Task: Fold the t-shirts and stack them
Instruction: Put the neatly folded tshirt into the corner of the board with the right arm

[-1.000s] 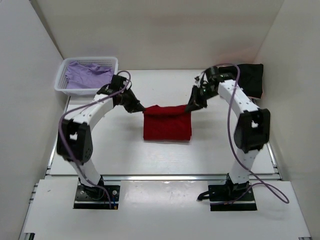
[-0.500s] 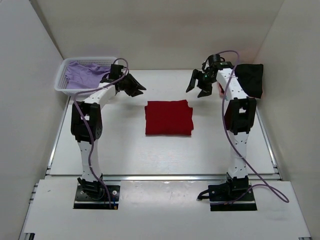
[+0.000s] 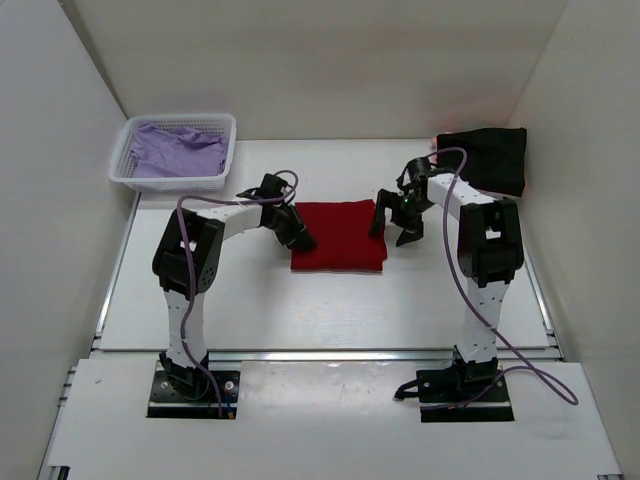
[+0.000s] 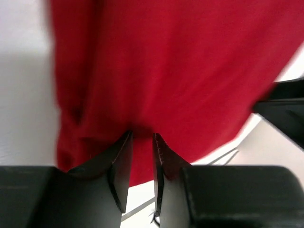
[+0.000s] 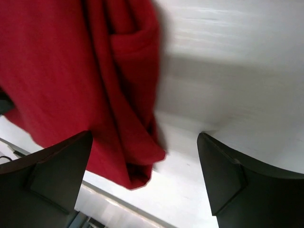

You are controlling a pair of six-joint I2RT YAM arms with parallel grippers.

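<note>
Top external: jaws newly beside t-shirt (image 3: 338,235)

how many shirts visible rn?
3: red shirt folded mid-table, lavender shirt in the basket far left, black shirt far right. More may hide under those two.

Deep red t-shirt (image 3: 338,235) lying folded into a flat rectangle mid-surface (image 3: 250,300), lavender t-shirt (image 3: 178,150) sitting crumpled in the far-left basket (image 3: 120,172), black t-shirt (image 3: 485,158) lying folded at far right.

folded t-shirt (image 3: 338,236) sat centre of surface (image 3: 300,300), left end effector (image 3: 300,238) at its left edge, right end effector (image 3: 395,222) at its right. basket (image 3: 170,183) holding another t-shirt (image 3: 178,150) was far-left, third t-shirt (image 3: 485,160) far-right.
</note>
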